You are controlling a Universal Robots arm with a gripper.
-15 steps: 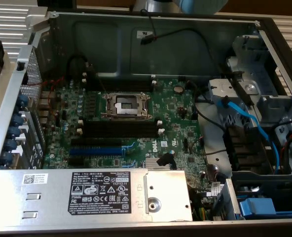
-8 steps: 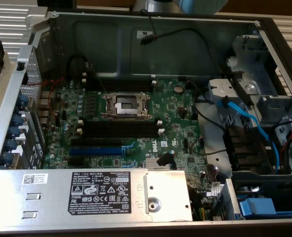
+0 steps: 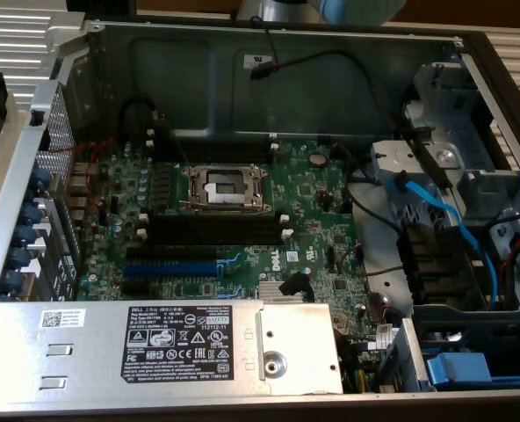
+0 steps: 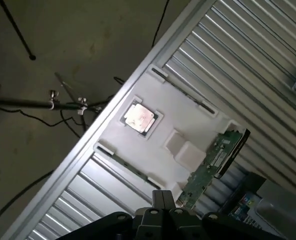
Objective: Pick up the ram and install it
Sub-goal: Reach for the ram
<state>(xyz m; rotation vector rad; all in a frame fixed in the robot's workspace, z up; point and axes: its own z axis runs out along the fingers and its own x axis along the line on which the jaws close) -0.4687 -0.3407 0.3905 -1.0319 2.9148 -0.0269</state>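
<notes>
A ribbed aluminium surface (image 4: 258, 65) of parallel slats ends at a plain edge rail (image 4: 183, 40). Beyond it lies a dull grey floor (image 4: 88, 35), crossed by thin black cables (image 4: 162, 17) and a dark stand rod (image 4: 18, 103). The light is dim and even.

Colour and pattern findings:

- The motherboard (image 3: 313, 229) is showing dark green, speckled with small silver and black parts.
- The memory slots (image 3: 212, 230) are reading black with white end clips (image 3: 286, 233).
- One expansion slot (image 3: 172, 265) is showing bright blue.
- The power supply (image 3: 84, 352) is presenting plain silver-grey and is carrying a black label (image 3: 176, 338) with white print.
- A cable (image 3: 436, 211) is showing light blue against the dull grey case (image 3: 330, 79).
- The ram (image 4: 200, 177) is showing dark green with a pale label.
- The tray (image 4: 178, 120) is reading white.
- The processor chip (image 4: 139, 117) is glinting pale silver-pink.
- The desk (image 4: 248, 65) is displaying parallel silver ridges.
- The claw (image 4: 162, 212) is showing black.
</notes>
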